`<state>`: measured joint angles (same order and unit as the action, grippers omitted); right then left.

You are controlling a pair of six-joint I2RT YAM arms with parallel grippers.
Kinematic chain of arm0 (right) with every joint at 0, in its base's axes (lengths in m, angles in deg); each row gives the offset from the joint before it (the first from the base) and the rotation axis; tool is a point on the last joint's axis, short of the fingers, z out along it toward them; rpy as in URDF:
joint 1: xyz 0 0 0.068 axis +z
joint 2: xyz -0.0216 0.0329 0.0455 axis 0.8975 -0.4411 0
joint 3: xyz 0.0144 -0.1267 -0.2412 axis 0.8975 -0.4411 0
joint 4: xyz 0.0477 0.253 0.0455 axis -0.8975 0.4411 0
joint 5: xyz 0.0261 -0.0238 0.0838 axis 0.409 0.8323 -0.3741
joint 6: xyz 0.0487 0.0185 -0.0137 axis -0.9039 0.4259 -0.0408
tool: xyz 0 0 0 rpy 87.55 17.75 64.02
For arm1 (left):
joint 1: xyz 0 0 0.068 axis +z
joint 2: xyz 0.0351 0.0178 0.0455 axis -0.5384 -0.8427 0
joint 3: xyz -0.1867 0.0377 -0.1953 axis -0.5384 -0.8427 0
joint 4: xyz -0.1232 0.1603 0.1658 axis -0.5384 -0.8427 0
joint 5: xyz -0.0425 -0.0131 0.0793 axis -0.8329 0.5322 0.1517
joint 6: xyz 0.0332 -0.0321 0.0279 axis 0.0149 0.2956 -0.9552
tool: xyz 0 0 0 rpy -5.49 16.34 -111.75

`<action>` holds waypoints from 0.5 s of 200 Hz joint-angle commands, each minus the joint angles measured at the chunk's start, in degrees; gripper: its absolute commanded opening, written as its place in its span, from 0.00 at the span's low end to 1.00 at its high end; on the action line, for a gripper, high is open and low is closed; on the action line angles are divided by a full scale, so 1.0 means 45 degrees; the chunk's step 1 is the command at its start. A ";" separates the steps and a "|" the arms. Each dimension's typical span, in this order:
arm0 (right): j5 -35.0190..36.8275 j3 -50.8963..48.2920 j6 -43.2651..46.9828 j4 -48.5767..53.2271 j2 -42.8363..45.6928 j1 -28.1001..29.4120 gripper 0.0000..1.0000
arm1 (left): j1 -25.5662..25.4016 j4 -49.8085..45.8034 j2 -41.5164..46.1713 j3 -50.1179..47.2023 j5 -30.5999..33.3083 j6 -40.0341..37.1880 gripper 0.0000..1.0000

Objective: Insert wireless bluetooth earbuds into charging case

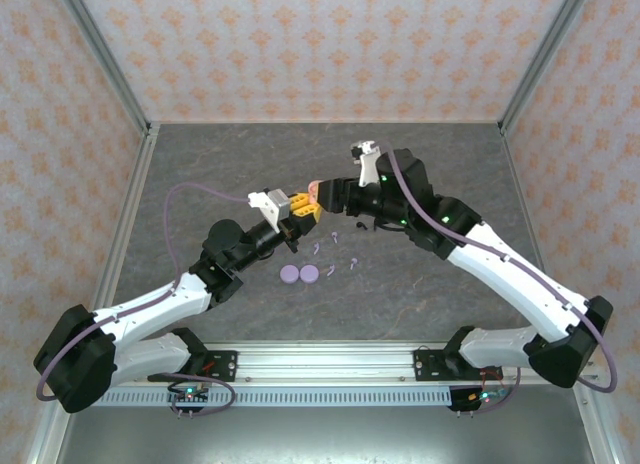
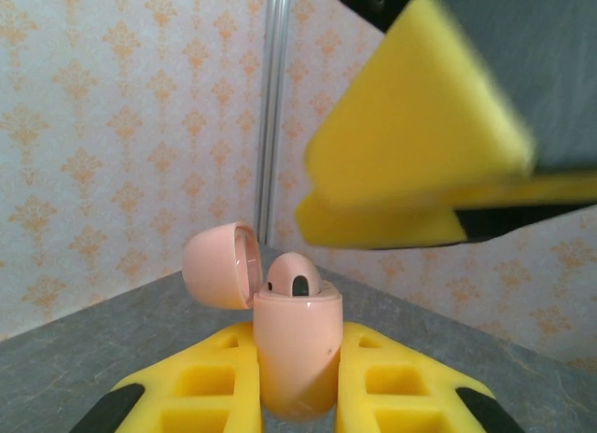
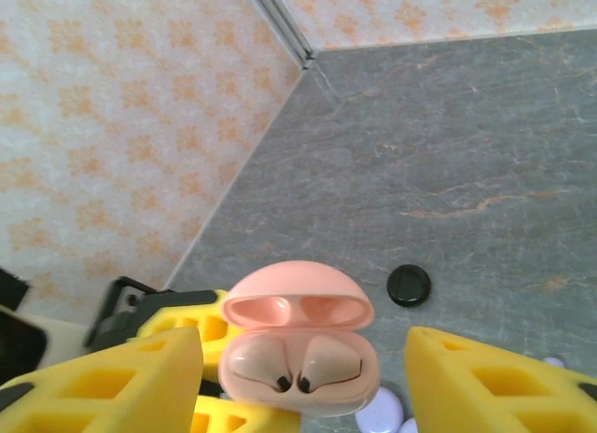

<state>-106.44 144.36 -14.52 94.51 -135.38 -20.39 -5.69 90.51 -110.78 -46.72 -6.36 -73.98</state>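
Note:
My left gripper [image 2: 298,344] is shut on a pale pink charging case [image 2: 297,354], held upright above the table with its lid [image 2: 220,265] swung open. Two pale pink earbuds [image 3: 303,363] sit side by side in the case [image 3: 298,396]. My right gripper [image 3: 303,349] is open; its yellow fingers [image 3: 494,382] stand apart on either side of the case, touching nothing. In the top view the case [image 1: 316,191] is between the left gripper [image 1: 303,212] and the right gripper [image 1: 328,196]. Several lilac earbuds [image 1: 331,243] lie loose on the table below them.
Two lilac round discs [image 1: 300,275] lie side by side near the loose earbuds. A black round disc [image 3: 409,286] lies on the grey table beyond the case. Patterned walls and metal posts [image 2: 272,106] enclose the table.

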 commanded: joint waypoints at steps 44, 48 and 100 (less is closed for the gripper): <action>-0.5047 -0.1545 -0.0373 -0.2502 0.1189 -0.2056 0.95 | -0.0091 0.0760 0.0247 0.0438 -0.1117 0.0364 0.00; -0.5278 -0.1590 -0.0385 -0.2563 0.1117 -0.2041 0.96 | -0.0091 0.0787 0.0255 0.0457 -0.1168 0.0382 0.00; -0.7102 -0.1583 -0.0781 -0.3028 0.0194 -0.2046 0.96 | -0.0091 0.0964 0.0156 0.0638 -0.1938 0.0601 0.00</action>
<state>-132.10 137.45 -16.81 85.20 -133.76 -29.50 -5.69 91.14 -110.76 -46.02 -12.33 -72.47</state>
